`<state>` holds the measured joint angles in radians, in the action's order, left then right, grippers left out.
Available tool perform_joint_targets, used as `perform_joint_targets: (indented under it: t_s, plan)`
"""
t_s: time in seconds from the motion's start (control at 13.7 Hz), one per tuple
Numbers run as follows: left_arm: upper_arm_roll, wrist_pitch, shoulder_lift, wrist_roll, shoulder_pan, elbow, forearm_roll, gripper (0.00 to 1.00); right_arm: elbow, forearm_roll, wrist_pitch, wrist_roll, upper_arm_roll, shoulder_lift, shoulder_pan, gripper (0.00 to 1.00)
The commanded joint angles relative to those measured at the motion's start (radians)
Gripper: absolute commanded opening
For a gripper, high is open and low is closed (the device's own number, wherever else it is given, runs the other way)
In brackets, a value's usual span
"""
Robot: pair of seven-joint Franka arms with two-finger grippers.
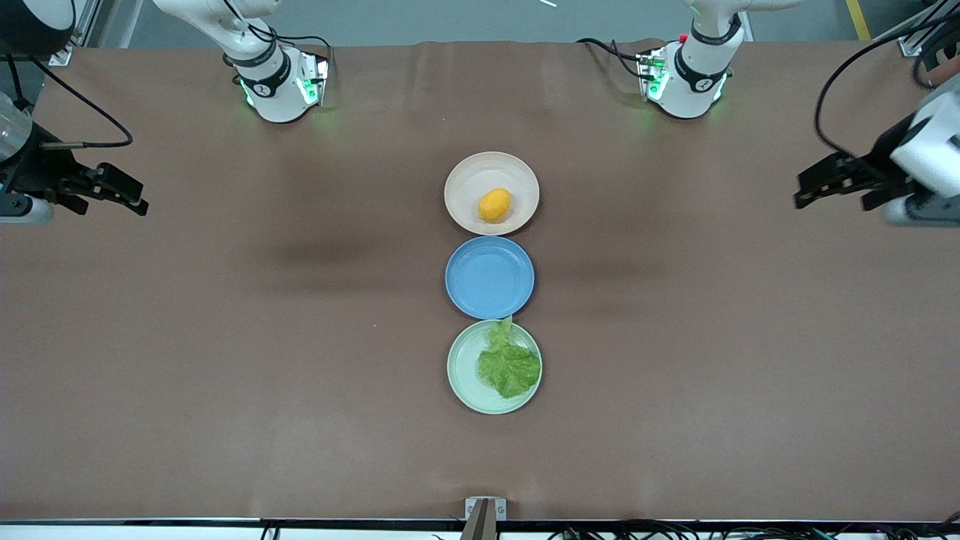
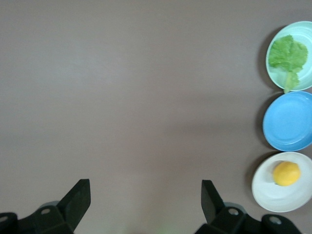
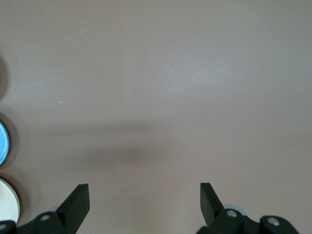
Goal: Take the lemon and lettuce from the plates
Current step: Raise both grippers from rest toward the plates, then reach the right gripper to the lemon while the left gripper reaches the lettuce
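Observation:
The lemon (image 1: 494,205) lies on the beige-pink plate (image 1: 465,187), the plate farthest from the front camera. The lettuce (image 1: 509,364) lies on the mint green plate (image 1: 461,371), the nearest one. Both show in the left wrist view: lemon (image 2: 286,173) on its plate (image 2: 268,192), lettuce (image 2: 288,54) on its plate (image 2: 304,34). My left gripper (image 1: 804,191) is open and empty over bare table at the left arm's end; it also shows in its wrist view (image 2: 145,192). My right gripper (image 1: 135,201) is open and empty over bare table at the right arm's end; it also shows in its wrist view (image 3: 144,195).
A blue plate (image 1: 490,277) sits empty between the two task plates, in a row down the table's middle. It also shows in the left wrist view (image 2: 288,121). Brown cloth (image 1: 225,337) covers the table. A small bracket (image 1: 484,510) sits at the table's near edge.

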<state>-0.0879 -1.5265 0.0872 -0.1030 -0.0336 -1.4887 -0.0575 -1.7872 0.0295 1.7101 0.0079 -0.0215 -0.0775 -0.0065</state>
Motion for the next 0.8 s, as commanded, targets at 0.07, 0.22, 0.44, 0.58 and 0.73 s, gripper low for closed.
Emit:
perform_joint_targets:
  t_s: [0.07, 0.22, 0.44, 0.58, 0.73]
  plan:
    - [-0.02, -0.134, 0.159, -0.264, -0.15, 0.028, -0.01, 1.0, 0.08, 0.004, -0.003, -0.026, 0.009, 0.174, 0.014, 1.0]
    - [-0.018, -0.266, 0.25, -0.459, -0.244, 0.03, -0.007, 1.0, 0.075, 0.024, -0.013, -0.017, 0.011, 0.194, 0.057, 1.0]
    - [-0.015, -0.453, 0.402, -0.711, -0.353, 0.074, -0.002, 1.0, 0.058, 0.114, -0.006, 0.321, 0.012, 0.193, 0.172, 1.0]
    - [-0.016, -0.584, 0.509, -0.849, -0.393, 0.125, -0.002, 1.0, 0.054, 0.119, 0.023, 0.54, 0.012, 0.194, 0.302, 1.0]
    - [-0.012, -0.805, 0.597, -1.034, -0.437, 0.13, -0.001, 1.0, 0.014, 0.119, 0.098, 0.735, 0.012, 0.194, 0.434, 1.0]
